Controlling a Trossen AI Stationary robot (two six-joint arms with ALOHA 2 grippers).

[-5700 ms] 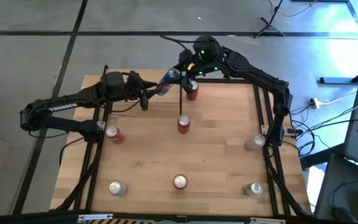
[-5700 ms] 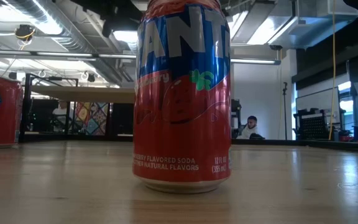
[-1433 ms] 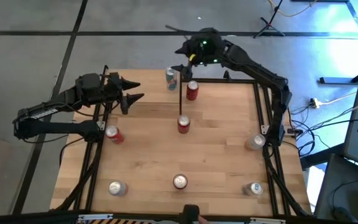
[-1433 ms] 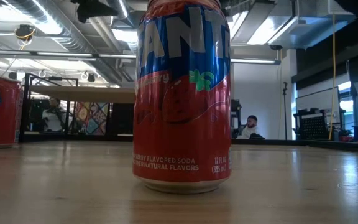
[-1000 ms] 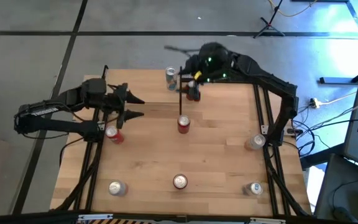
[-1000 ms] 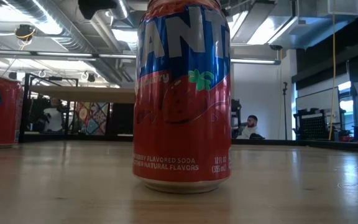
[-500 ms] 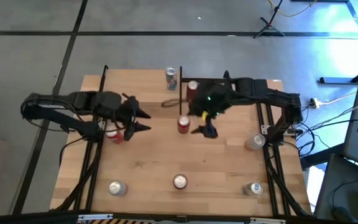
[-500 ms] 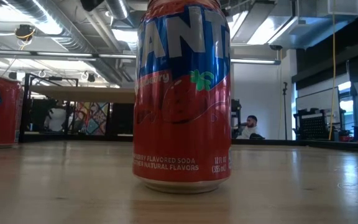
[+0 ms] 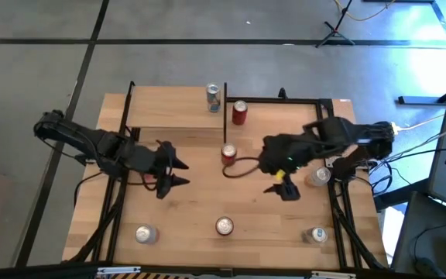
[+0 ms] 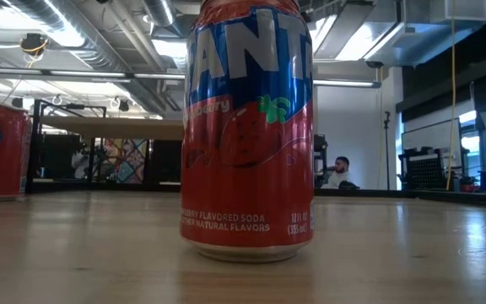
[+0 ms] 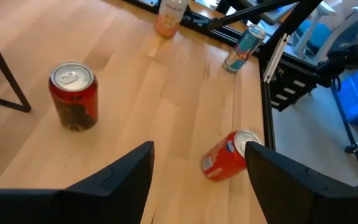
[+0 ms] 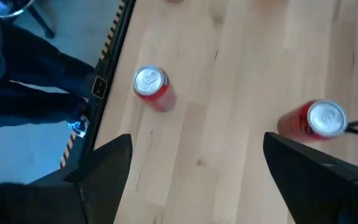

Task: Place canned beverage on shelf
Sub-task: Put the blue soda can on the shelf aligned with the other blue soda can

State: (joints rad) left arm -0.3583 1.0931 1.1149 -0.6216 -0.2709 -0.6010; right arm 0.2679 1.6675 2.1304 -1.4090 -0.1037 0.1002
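Observation:
The shelf stands at the table's far edge with a blue-and-silver can upright on it. A red can stands just right of the shelf's post. Another red can stands at the table's middle, and a third near the front edge. My left gripper hovers open left of the middle can, pointing toward the table's right. My right gripper hovers open right of that can, pointing down. Both are empty.
Silver cans stand at the right edge and the near left corner, and a blue can at the near right corner. Black frame posts rise at the far side. A dark cable loops beside the middle can.
My left gripper has swung from beside the shelf toward the table's near edge and rolled about its own line. My right gripper has swung from the far edge by the red can toward the near and right edges, tipping further down. Both have opened wider. Only the blue-and-silver can has moved, and now stands upright on the shelf.

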